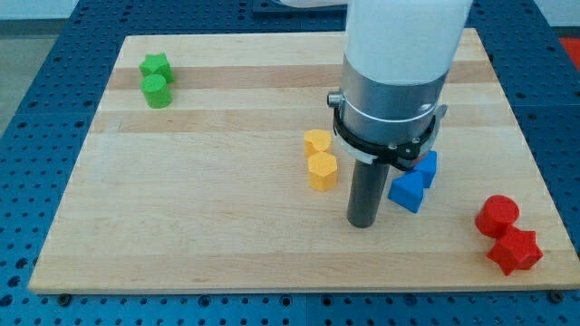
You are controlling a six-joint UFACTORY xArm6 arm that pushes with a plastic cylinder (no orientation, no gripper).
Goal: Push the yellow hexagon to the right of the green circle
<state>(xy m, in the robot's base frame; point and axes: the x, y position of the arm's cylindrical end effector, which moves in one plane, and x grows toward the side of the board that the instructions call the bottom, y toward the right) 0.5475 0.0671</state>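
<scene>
The yellow hexagon (322, 170) stands on the wooden board (208, 199) a little right of centre, touching a second yellow block (317, 142) just above it. The green circle (157, 91) sits far off at the view's upper left, touching a green star (155, 65) above it. My tip (362, 221) rests on the board just right of and slightly below the yellow hexagon, with a small gap between them. The arm's white and grey body (396, 81) rises above the rod.
Two blue blocks (415, 183) lie just right of my tip, partly hidden by the arm. A red circle (497, 215) and a red star (515, 251) sit at the lower right near the board's edge.
</scene>
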